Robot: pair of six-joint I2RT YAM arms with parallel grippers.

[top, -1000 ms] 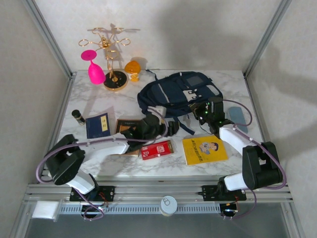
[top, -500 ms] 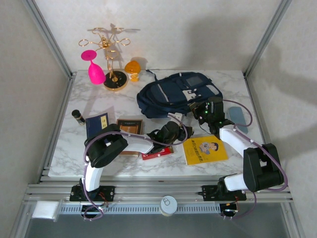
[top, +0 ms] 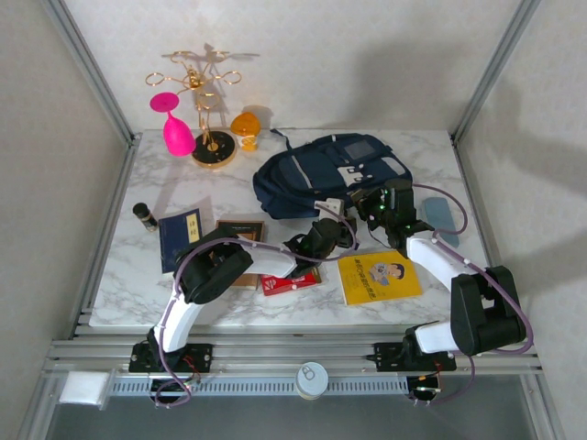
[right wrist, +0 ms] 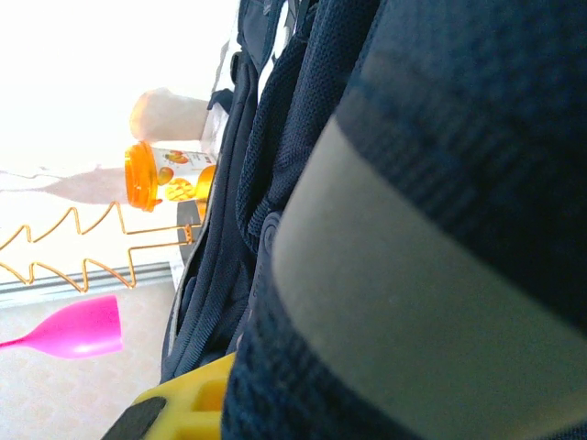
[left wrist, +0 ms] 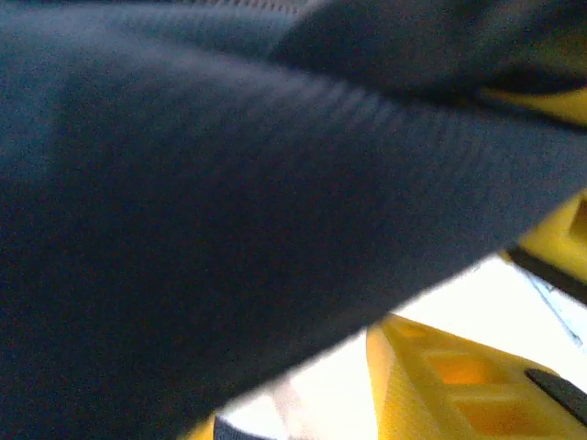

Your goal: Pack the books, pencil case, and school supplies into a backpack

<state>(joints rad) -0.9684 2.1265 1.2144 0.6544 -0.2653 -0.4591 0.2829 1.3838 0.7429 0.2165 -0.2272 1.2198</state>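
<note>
Marble tabletop (top: 431, 154): our right gripper (top: 378, 203) pinches the navy backpack (top: 312, 174); our left gripper (top: 323, 235) presses against it, grip we cannot tell.

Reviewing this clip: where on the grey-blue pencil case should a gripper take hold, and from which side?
Pinch the pencil case across its narrow width near mid-length, coming straight down from above. It lies flat on the table right of the backpack, long axis roughly front to back; the short dimension likely fits the jaws, while rounded ends might slip.
</note>
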